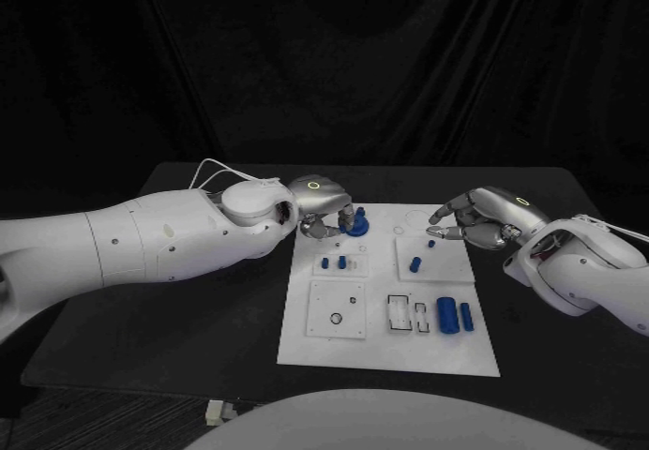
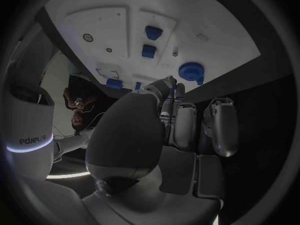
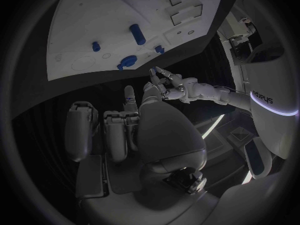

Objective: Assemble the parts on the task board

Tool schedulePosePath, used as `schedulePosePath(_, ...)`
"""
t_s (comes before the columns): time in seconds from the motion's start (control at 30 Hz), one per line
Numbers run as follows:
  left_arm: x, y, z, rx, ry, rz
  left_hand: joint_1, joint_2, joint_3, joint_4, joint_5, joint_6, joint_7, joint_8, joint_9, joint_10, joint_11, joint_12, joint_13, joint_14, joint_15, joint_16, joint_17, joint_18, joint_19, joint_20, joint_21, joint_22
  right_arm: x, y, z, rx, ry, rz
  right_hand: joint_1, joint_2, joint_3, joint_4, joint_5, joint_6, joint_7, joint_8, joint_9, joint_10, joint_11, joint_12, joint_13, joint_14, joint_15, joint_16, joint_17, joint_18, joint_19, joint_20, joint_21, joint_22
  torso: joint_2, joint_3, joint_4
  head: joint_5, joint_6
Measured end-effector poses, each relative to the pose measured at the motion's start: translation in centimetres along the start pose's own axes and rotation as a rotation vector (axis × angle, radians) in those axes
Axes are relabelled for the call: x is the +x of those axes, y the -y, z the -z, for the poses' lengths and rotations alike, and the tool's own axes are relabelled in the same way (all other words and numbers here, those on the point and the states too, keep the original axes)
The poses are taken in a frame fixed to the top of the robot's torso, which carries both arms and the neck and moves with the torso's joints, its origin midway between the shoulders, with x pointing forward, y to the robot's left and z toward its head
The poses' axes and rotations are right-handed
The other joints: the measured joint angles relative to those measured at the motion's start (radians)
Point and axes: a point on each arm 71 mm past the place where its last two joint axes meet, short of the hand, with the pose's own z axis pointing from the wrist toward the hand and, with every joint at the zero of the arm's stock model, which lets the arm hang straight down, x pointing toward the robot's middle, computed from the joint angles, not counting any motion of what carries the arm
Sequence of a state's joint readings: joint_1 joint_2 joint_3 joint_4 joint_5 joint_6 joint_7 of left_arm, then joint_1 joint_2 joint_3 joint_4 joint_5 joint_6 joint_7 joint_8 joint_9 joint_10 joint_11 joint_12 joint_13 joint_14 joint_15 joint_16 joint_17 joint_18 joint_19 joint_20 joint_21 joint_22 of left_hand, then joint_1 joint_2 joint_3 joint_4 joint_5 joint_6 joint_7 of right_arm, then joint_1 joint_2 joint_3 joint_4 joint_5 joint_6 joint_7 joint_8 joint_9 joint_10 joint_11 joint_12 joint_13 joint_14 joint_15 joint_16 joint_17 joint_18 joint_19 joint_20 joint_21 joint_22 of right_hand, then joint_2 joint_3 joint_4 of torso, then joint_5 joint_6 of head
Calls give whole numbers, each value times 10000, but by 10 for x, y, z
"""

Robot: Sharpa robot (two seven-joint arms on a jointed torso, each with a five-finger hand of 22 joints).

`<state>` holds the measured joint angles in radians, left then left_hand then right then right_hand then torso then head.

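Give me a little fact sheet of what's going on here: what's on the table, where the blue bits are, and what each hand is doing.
Table: black table, white task board in the middle
Blue gear: at the board's far left corner, beside the left hand's fingers
Blue cylinders: two, lying side by side at the board's near right
Small blue pieces: standing in the board's middle blocks
Left hand: over the far left corner, at the gear; grip unclear
Right hand: above the board's far right edge, fingers curled, holding nothing
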<state>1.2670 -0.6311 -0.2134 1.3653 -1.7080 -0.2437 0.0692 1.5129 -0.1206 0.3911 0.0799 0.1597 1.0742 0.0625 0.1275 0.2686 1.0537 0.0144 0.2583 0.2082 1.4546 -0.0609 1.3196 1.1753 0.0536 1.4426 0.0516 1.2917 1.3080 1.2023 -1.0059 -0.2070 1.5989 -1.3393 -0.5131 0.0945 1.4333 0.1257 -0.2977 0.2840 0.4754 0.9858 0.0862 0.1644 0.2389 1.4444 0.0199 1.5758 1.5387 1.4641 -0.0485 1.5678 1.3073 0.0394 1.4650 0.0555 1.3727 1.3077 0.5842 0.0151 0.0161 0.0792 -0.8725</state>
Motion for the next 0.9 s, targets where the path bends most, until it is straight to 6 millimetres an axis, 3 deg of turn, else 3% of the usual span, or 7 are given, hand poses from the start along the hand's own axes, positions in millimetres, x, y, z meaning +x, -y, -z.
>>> schedulePosePath(0.9,29,-10,-2,-389,-955,202,-44,45,54,1,-36,-88,0,-77,-29,-37,36,-76,-52,-1,0,0,-60,-1,0,1,-44,-3,2,0,0,16,-58,-17,12,12,0,0,0,0,0,0,0,0,0,-18,16,0,1,0,0,-1,0,0,-42,-2,12,-2,-6,6,0)
